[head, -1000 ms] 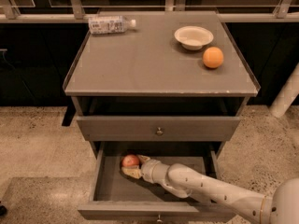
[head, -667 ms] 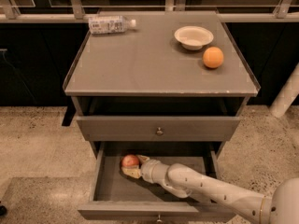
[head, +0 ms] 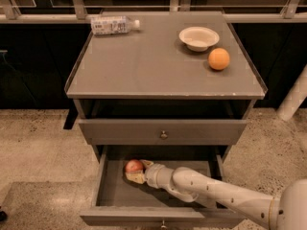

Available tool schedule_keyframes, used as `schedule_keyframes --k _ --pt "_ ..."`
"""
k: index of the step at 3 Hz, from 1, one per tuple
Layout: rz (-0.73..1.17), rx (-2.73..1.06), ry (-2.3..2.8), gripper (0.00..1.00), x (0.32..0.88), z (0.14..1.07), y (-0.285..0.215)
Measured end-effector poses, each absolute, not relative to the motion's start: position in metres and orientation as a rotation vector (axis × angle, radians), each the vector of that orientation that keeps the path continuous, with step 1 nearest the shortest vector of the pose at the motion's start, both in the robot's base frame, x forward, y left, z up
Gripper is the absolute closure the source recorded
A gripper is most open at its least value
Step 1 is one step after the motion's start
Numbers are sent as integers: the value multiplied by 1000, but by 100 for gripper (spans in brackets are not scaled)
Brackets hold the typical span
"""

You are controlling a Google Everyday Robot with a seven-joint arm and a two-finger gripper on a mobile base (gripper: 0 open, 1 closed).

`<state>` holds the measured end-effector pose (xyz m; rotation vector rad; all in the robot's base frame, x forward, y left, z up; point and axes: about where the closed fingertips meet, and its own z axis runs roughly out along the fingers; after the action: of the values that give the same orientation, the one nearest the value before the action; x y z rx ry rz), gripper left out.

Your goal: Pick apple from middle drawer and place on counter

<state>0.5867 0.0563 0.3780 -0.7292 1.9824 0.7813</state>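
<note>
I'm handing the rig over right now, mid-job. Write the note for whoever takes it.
Gripper: reached down into the open middle drawer, right against the apple; a firm grasp can't be confirmed.
Apple: in the drawer's back left part, not lifted.
Counter: holds a bottle, a bowl and an orange, the first two toward the back.
Done: drawer open, gripper at apple.
Left: secure the apple, lift it out, set it on the counter.

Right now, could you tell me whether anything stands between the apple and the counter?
The gripper is at the apple in the middle drawer. Only the upper drawer front, higher up, lies between it and the counter.
</note>
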Motion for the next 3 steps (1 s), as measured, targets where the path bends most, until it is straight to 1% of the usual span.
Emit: schedule_keyframes --k 1,2,3 --pt "860 -766 2027 100 551 399 46" --pt "913 -786 2039 100 504 428 41" --pt "930 -797 1969 100 459 461 35"
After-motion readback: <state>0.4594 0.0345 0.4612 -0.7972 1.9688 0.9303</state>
